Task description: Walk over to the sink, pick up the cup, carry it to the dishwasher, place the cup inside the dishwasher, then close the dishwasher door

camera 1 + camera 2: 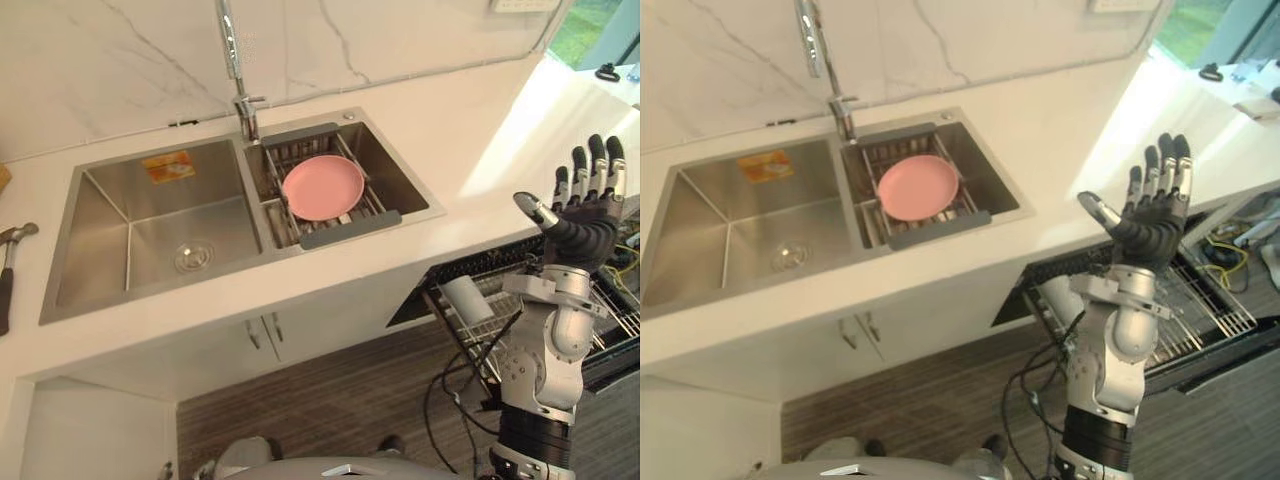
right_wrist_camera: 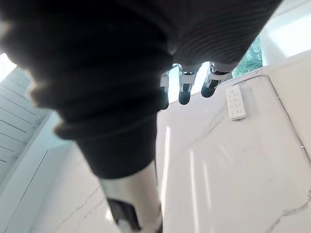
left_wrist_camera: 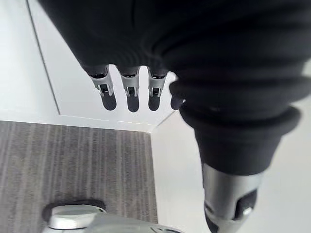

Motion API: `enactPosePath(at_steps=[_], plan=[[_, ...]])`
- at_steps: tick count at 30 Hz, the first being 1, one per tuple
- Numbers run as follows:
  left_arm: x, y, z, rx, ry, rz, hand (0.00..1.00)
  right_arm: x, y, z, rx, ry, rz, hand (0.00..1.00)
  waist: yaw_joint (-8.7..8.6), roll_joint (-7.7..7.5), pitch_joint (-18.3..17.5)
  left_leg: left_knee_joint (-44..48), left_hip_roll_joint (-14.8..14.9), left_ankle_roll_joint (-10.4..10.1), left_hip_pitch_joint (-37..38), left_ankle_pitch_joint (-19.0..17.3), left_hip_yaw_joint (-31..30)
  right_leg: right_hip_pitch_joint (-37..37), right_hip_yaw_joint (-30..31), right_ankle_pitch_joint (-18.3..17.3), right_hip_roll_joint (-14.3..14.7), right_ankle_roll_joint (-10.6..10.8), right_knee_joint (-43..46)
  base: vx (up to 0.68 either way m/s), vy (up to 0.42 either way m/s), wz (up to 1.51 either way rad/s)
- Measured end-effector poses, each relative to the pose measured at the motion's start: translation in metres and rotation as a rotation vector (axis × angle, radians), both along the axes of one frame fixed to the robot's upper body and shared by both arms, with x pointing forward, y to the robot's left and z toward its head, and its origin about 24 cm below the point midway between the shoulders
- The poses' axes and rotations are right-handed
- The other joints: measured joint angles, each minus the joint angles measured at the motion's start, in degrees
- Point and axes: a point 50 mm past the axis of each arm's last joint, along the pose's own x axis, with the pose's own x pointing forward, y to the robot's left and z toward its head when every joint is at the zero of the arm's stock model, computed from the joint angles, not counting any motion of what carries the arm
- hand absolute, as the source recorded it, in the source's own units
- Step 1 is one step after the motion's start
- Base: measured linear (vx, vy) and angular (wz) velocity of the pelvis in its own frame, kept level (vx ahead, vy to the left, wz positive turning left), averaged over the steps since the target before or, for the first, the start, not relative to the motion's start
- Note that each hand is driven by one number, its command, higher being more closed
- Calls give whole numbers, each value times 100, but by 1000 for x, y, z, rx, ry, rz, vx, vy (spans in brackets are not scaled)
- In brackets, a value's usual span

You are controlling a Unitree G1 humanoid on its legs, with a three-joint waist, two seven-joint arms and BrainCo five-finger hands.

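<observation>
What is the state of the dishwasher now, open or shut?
Open. The dishwasher has its wire rack pulled out from under the counter, and the cup sits in that rack.

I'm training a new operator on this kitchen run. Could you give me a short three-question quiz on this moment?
1. Fill in: the white cup lies in the ___ rack.
2. True or false: the pink plate sits in the left basin of the sink.
3. Multiple choice: the right hand is A) shut on the cup, B) open, raised with straight fingers, C) gripping the plate.

Key: 1 dishwasher; 2 false, it sits on the drain rack in the right basin; 3 B.
</observation>
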Motion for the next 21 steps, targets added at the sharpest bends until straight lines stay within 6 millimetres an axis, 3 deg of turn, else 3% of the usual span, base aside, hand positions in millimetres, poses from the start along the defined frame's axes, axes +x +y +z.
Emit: enactPosePath(at_steps=[2,3,4,6,8,9,10,11,13,16,21], plan=[[6,6,2,29,-5,-53,0,-7,-1,-10,38,5,-17,0,-209,-101,34,-206,59,50,289,144,-335,-562,1163,-162,-139,-10,1456,113,150,53],[9,9,3,39,-12,-63,0,-9,-2,-13,44,10,-21,0,-265,-109,46,-250,81,9,355,209,-421,-568,1327,-442,-71,20,1560,143,2,88],[19,15,5,62,-34,-63,0,-12,-2,-15,41,11,-29,0,-329,-225,-10,-285,153,-29,390,249,-569,-558,1593,-913,161,-7,1451,86,-111,83],[36,19,8,80,-77,-67,0,-14,-1,-8,29,-16,-30,0,-348,-314,-53,-280,230,-89,372,285,-787,-541,1818,-1209,548,-94,865,44,-182,70],[50,20,13,96,-132,-76,0,-17,0,-2,7,-54,-40,0,-358,-339,-69,-149,280,-239,265,219,-978,-478,2210,-918,809,-315,-55,63,-183,59],[55,26,16,117,-149,-81,0,-18,1,-1,-2,-61,-44,0,-364,-478,-60,21,240,-410,182,15,-1079,-378,2524,-285,814,70,-302,76,-215,52],[56,24,16,111,-148,-80,0,-19,1,-1,-1,-58,-49,0,-315,-309,-67,163,436,-528,194,-167,-1140,-213,2531,-433,969,205,-367,81,-229,40],[54,22,15,105,-142,-69,0,-19,0,0,2,-59,-53,0,-295,-270,-56,171,535,-577,217,-199,-1147,-150,2476,-494,1057,191,-427,162,-232,18],[48,20,12,94,-119,-32,0,-22,-1,6,-4,-79,-68,0,-273,8,-220,35,844,-768,280,-124,-1124,91,2229,-450,1328,98,-758,165,-181,21],[44,26,13,120,-113,18,0,-16,3,10,-22,-69,-44,0,-196,42,-367,-140,1034,-928,354,-30,-1079,295,2148,-281,1570,9,-1191,124,-114,9],[42,21,12,121,-106,0,0,-7,8,17,-149,-10,-50,0,-149,-113,-421,119,1062,-974,-54,79,-895,284,1816,-288,1552,-4,-1298,43,-37,29]])
